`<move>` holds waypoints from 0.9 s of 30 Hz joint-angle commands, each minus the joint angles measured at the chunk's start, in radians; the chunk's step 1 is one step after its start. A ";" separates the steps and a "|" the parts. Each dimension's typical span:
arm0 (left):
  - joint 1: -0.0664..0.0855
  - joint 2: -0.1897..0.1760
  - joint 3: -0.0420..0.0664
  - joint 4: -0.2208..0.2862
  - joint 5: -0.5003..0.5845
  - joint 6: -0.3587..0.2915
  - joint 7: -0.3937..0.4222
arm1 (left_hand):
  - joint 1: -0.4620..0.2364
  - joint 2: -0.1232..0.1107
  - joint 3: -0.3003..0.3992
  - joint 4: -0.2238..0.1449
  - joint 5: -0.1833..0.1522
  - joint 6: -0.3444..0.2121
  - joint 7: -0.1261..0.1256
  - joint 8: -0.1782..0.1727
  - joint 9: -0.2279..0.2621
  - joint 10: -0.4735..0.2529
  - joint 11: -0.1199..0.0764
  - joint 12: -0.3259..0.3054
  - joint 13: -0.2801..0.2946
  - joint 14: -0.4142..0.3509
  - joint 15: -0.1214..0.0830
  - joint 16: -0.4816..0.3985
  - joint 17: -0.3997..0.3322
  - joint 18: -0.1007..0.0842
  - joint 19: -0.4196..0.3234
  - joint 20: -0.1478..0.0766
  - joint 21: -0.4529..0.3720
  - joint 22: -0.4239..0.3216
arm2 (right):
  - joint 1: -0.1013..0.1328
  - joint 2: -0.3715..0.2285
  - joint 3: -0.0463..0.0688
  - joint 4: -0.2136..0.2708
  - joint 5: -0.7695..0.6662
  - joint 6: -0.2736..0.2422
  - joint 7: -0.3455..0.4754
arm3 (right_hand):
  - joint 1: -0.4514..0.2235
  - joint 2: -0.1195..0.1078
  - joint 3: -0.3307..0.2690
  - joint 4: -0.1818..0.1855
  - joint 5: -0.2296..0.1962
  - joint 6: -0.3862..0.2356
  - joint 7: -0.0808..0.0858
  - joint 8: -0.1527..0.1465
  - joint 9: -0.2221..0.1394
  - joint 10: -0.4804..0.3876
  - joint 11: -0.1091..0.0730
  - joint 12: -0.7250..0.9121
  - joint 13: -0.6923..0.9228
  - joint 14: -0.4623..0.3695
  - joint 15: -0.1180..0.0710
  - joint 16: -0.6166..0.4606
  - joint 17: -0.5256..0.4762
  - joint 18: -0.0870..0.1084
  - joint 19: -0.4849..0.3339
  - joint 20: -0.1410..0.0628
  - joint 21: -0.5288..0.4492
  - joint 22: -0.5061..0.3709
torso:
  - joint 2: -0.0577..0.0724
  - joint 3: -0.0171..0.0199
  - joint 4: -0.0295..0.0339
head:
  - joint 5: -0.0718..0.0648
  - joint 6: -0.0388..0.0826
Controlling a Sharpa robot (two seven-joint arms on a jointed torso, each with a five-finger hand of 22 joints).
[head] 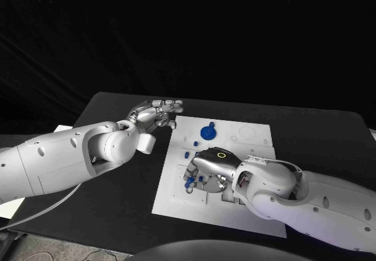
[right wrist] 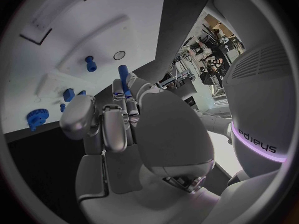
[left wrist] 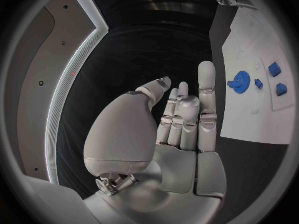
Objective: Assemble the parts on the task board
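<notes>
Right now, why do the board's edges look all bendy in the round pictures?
Fisheye lenses: in the left wrist view the task board bows along its edge, and in the right wrist view it curves around the right hand; the head view shows it straight-sided, bright against the black table, beside the left hand.

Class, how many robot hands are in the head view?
2. The left robot hand hovers off a far corner of the task board; the right robot hand, over it, pinches a blue peg.

White task board (head: pixel 251 136) on black table (head: pixel 117 114)
</notes>
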 commanded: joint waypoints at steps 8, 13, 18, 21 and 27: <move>0.000 0.001 0.000 0.001 0.004 0.021 0.003 | -0.002 0.006 -0.005 0.000 0.002 -0.008 -0.001 0.002 0.001 -0.007 -0.001 0.002 0.001 -0.006 0.002 -0.005 -0.001 0.016 -0.005 -0.002 -0.004 -0.001 | -0.008 0.004 -0.002 -0.017 -0.030 0.073 0.012 | 0.002 -0.006 0.006 0.001 0.006 -0.001 0.005 -0.003 0.001 0.000 0.001 -0.006 0.001 0.043 0.003 0.005 0.002 0.001 -0.002 0.001 0.006 0.002 | 0.000 0.0009 0.0001 | 0.002 -0.003; 0.000 0.001 0.000 0.001 0.004 0.018 0.001 | -0.002 0.006 -0.005 0.000 0.002 -0.008 -0.001 0.002 0.001 -0.007 -0.001 0.002 0.001 -0.006 0.002 -0.005 -0.001 0.016 -0.005 -0.002 -0.004 -0.001 | -0.008 -0.001 -0.002 -0.018 -0.039 0.086 0.008 | 0.000 -0.006 0.007 0.001 0.006 -0.001 0.005 -0.003 0.001 0.000 0.001 -0.006 0.001 0.043 0.004 0.007 0.004 0.001 -0.001 0.002 0.007 0.005 | 0.000 0.0009 -0.0007 | 0.001 -0.006; 0.000 0.000 0.000 0.001 0.004 0.017 0.001 | -0.002 0.006 -0.007 0.000 0.002 -0.010 0.000 0.002 0.001 -0.009 0.000 0.004 0.002 -0.007 0.002 -0.006 -0.005 0.016 -0.005 -0.001 -0.004 -0.002 | -0.008 -0.001 -0.002 -0.021 -0.043 0.092 0.006 | -0.001 -0.007 0.007 0.001 0.006 0.000 0.005 -0.003 0.001 0.001 0.001 -0.006 0.001 0.043 0.004 0.007 0.004 0.001 -0.002 0.002 0.007 0.004 | 0.000 0.0006 -0.0013 | 0.000 -0.006; 0.000 0.000 0.000 0.001 0.004 0.017 0.000 | -0.002 0.006 -0.007 0.000 0.002 -0.010 0.000 0.002 0.001 -0.009 0.000 0.004 0.002 -0.007 0.002 -0.006 -0.005 0.016 -0.005 -0.001 -0.004 -0.002 | -0.010 0.003 -0.004 -0.024 -0.047 0.092 0.006 | -0.001 -0.007 0.007 0.001 0.006 0.000 0.005 -0.003 0.001 0.001 0.001 -0.006 0.001 0.043 0.004 0.007 0.004 0.001 -0.002 0.002 0.007 0.004 | 0.000 0.0004 -0.0007 | 0.001 -0.006; 0.000 0.000 0.000 0.002 0.004 0.018 0.000 | -0.002 0.006 -0.007 0.000 0.002 -0.010 0.000 0.002 0.001 -0.009 0.000 0.004 0.002 -0.007 0.002 -0.006 -0.005 0.016 -0.005 -0.001 -0.004 -0.002 | -0.016 0.016 -0.006 -0.032 -0.056 0.096 0.003 | -0.009 -0.011 0.007 0.000 0.007 0.000 0.005 -0.003 0.002 0.002 0.001 -0.007 0.002 0.043 0.005 0.007 0.003 0.001 -0.002 0.003 0.007 0.005 | 0.000 0.0004 0.0001 | 0.001 -0.007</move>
